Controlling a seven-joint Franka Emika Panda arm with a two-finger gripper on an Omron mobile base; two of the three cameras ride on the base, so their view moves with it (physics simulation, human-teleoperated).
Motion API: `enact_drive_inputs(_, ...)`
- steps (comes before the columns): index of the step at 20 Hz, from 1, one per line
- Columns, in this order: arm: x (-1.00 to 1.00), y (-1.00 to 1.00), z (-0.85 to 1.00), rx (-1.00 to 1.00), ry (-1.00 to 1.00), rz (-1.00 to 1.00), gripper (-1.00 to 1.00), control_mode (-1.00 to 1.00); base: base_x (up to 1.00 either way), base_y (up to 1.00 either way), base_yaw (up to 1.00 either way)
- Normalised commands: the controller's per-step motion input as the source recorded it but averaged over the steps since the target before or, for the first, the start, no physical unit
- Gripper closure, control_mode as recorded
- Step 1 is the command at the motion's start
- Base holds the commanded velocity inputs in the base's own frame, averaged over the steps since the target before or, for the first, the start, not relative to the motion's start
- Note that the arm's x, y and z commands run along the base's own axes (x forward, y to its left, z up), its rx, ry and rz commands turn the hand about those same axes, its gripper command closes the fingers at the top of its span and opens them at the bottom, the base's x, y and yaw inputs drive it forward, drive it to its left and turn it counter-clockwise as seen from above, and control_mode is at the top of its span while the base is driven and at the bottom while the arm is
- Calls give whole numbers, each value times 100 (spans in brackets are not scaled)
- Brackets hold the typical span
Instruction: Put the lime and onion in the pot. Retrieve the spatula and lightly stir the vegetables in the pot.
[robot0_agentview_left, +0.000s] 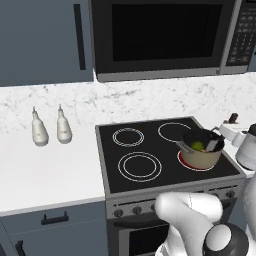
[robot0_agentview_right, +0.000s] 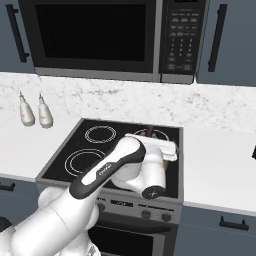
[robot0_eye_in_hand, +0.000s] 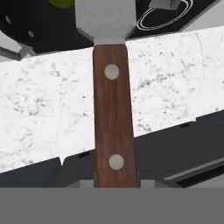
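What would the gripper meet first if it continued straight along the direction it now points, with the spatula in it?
Probably the pot: the spatula held by the gripper already has its blade at the rim, near the lime. Depth is unclear.

A black microwave (robot0_agentview_left: 165, 37) hangs at twelve o'clock above the black stove (robot0_agentview_left: 165, 155). Grey-blue cabinets (robot0_agentview_left: 45, 40) flank it, over a white marbled backsplash (robot0_agentview_left: 100, 102). Two white bottles (robot0_agentview_left: 50, 127) stand on the white counter (robot0_agentview_left: 45, 175) at nine o'clock.

You see a tan pot (robot0_agentview_left: 202, 156) with a dark inside holding a green lime (robot0_agentview_left: 198, 146), a reddish-brown spatula (robot0_eye_in_hand: 112, 118) handle with 2 pale rivets and grey blade, 2 white bottles (robot0_agentview_left: 49, 128), and a white-grey marbled backsplash (robot0_agentview_left: 125, 100).
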Motion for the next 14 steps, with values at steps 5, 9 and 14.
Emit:
enact_drive_inputs(5,29,49,-62,-1,3,29,100,-100,0,0,0)
enact_drive_inputs(9,12,50,-54,-1,0,25,100,-100,0,0,0)
enact_drive_inputs(14,32,35,-32,0,-5,18,100,-100,0,0,0)
